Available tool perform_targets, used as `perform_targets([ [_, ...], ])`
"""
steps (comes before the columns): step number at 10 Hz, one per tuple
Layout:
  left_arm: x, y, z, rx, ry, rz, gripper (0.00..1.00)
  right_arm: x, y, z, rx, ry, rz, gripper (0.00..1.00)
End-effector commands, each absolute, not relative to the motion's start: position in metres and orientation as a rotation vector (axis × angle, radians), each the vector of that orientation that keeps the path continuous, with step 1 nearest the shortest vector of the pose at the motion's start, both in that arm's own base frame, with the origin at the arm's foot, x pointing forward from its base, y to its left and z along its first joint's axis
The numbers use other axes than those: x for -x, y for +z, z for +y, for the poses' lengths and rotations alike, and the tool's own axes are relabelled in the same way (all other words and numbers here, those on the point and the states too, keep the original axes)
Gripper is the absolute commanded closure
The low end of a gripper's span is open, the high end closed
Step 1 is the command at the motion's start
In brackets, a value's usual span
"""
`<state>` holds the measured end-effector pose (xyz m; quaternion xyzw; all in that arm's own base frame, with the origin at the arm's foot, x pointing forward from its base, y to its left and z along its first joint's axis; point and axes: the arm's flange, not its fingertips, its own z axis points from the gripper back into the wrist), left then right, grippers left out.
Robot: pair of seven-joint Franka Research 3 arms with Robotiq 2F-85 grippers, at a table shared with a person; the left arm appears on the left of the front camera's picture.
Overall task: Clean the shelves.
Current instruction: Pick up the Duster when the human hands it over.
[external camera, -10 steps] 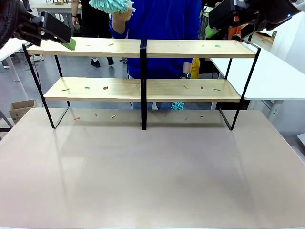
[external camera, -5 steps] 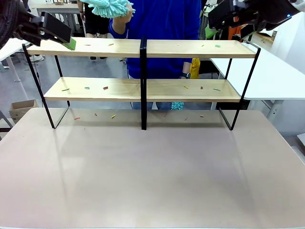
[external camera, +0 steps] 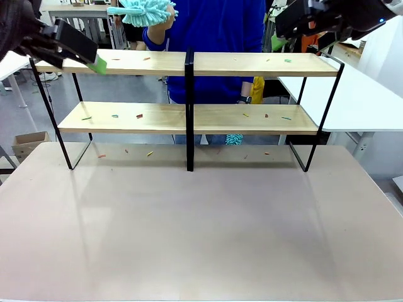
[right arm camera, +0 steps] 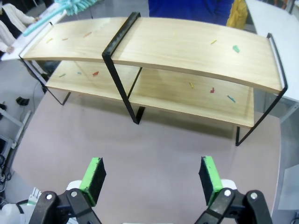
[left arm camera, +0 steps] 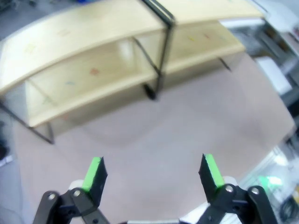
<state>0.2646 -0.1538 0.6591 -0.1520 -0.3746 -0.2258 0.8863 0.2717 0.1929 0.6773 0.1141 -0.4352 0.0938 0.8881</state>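
The left end effector (left arm camera: 152, 170) and right end effector (right arm camera: 152, 175) are black with green pads (left arm camera: 94, 171); the person (external camera: 214, 38) wears a blue top.

A pale pinkish tabletop (external camera: 201, 233) takes up the near part of the front view, bare but for a few small coloured scraps (external camera: 150, 153) lying toward its far edge. Beyond it stands a person in a blue top (external camera: 220, 31). A fluffy turquoise duster (external camera: 146, 9) is up high, just left of the top. Lower down, a second turquoise tuft (external camera: 235, 139) shows. An open cardboard box (external camera: 28, 143) sits on the grey floor at left, and a white table (external camera: 365, 100) stands at right.
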Motion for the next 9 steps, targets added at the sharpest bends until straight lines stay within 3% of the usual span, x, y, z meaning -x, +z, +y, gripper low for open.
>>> perform_targets([
  [1,-0.293,0.678,-0.107,0.687,-0.655,-0.317,0.00,-0.272,0.679,0.192,-0.240,0.195,-0.905,0.00],
  [4,-0.337,0.655,-0.049,1.459,-0.805,-0.105,0.00,-0.272,0.679,0.192,-0.240,0.195,-0.905,0.00],
  [5,-0.344,0.653,-0.046,1.570,-0.659,-0.153,0.00,-0.272,0.679,0.192,-0.240,0.195,-0.905,0.00],
  [6,-0.341,0.656,-0.047,1.418,-0.371,-0.298,0.00,-0.272,0.679,0.192,-0.240,0.195,-0.905,0.00],
  [7,-0.329,0.655,-0.041,1.106,-0.750,-0.544,0.00,-0.272,0.679,0.192,-0.240,0.195,-0.905,0.00],
  [8,-0.336,0.652,-0.034,1.273,-0.682,-0.487,0.00,-0.272,0.679,0.192,-0.240,0.195,-0.905,0.00],
  [9,-0.332,0.655,-0.046,1.145,-0.658,-0.505,0.00,-0.272,0.679,0.192,-0.240,0.195,-0.905,0.00],
])
